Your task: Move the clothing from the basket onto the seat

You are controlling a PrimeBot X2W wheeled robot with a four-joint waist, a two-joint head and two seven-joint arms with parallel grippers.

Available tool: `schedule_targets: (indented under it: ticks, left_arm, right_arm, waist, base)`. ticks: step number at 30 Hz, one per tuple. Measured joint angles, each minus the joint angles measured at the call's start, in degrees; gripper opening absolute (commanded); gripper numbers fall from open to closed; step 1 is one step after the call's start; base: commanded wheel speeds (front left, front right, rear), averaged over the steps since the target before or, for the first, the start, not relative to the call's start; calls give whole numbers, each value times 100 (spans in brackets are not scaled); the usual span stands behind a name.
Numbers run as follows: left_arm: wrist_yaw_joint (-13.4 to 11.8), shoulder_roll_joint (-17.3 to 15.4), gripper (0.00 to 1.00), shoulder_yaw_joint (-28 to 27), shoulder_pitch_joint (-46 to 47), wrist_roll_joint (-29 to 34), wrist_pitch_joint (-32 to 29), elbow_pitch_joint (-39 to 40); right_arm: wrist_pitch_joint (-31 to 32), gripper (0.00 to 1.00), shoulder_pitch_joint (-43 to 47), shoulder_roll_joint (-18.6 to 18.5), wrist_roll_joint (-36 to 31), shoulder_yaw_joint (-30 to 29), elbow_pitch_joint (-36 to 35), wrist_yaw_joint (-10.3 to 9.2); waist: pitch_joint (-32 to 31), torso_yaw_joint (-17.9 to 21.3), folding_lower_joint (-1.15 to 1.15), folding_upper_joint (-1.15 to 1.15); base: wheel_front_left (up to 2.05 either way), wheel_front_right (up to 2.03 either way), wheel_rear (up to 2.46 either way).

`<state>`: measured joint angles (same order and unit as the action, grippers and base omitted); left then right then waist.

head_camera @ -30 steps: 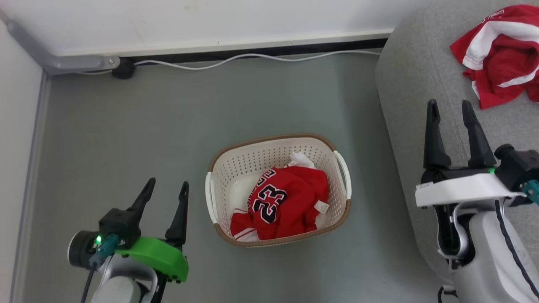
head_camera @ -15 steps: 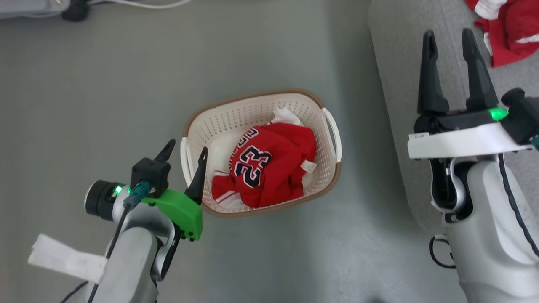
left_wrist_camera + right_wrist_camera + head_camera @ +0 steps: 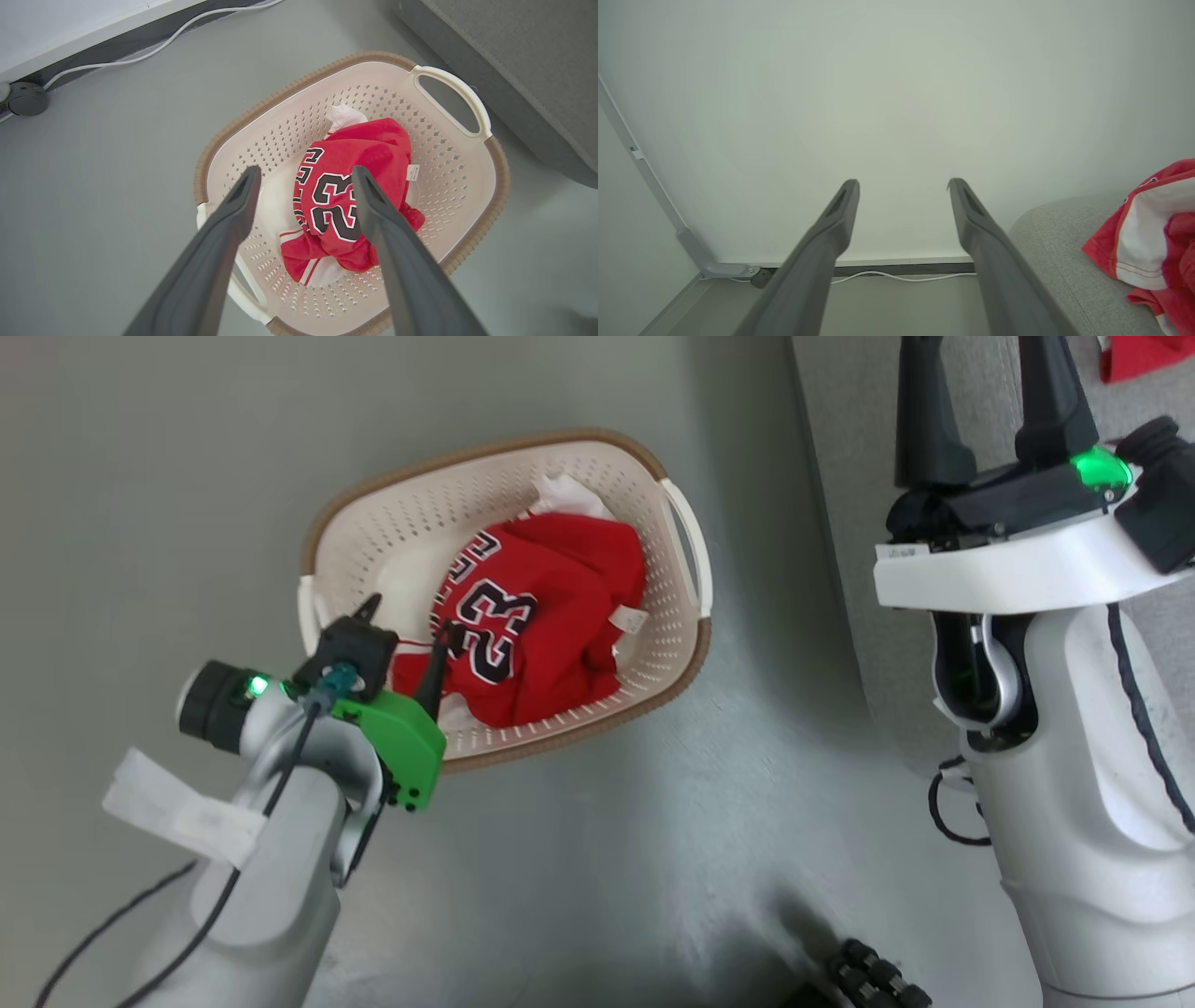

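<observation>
Open, empty left jaws hang over the cream perforated plastic basket [image 3: 448, 196], crumpled red number-23 jersey [image 3: 378, 149] just right.

Grey floor [image 3: 187, 476]; white wall [image 3: 896, 93]; dark baseboard [image 3: 901, 268], white cable [image 3: 154, 48] alongside; grey conduit [image 3: 728, 269] in corner

One basket [image 3: 485, 446], and two white handles [image 3: 455, 93] on it, at two and seven o'clock in the left wrist view. Red garments, that's two: the number 23 garment [image 3: 551, 607] dead centre in the basket, the second garment [image 3: 1144, 353] at two o'clock in the head view. One sofa [image 3: 1059, 261]. Two pincers, left pincer [image 3: 304, 170] and right pincer [image 3: 903, 184], two dark fingers apiece. One white cable [image 3: 187, 32].
</observation>
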<state>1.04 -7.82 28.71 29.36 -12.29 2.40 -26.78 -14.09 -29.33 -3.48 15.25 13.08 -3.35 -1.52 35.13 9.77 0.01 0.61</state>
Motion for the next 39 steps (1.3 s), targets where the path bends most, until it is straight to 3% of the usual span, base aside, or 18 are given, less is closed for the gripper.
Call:
schedule_targets:
  ticks: [24, 39]
  left_arm:
    - [256, -308, 100, 155, 1558, 563, 25, -798]
    - [298, -472, 100, 256, 2075, 771, 8, -1410]
  right_arm:
    - [-51, 100, -1157, 23, 371, -63, -170, -208]
    - [-53, 100, -1427, 27, 698, 119, -316, -277]
  waist:
    - [1902, 810, 0, 0]
    - [2247, 1099, 0, 0]
  base:
    - [0, 0, 0]
    - [0, 0, 0]
